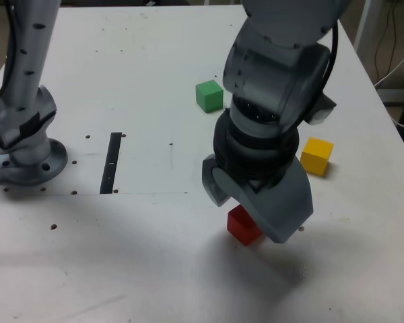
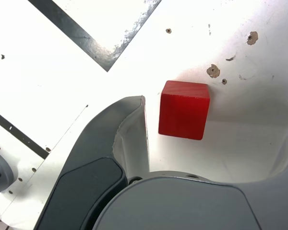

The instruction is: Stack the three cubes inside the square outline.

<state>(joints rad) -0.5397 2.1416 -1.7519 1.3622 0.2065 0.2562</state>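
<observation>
The red cube (image 1: 243,226) (image 2: 184,109) rests on the white table, and my gripper (image 1: 251,203) (image 2: 218,120) hangs open just over it. In the wrist view the cube lies in the gap between the two jaws, close to one jaw, and neither jaw touches it. Further back in the exterior view stands the green cube (image 1: 209,95), and the yellow cube (image 1: 317,155) sits to the exterior view's right of the arm. The wrist view shows only one corner of the square outline (image 2: 89,40), beyond the red cube. My arm hides the outline in the exterior view.
A narrow black strip (image 1: 112,163) lies on the table at the exterior view's left, near the arm's grey base (image 1: 27,158). Small screw holes (image 2: 212,71) dot the tabletop. The table's edge (image 1: 384,101) runs along the exterior view's right, with cables beyond it.
</observation>
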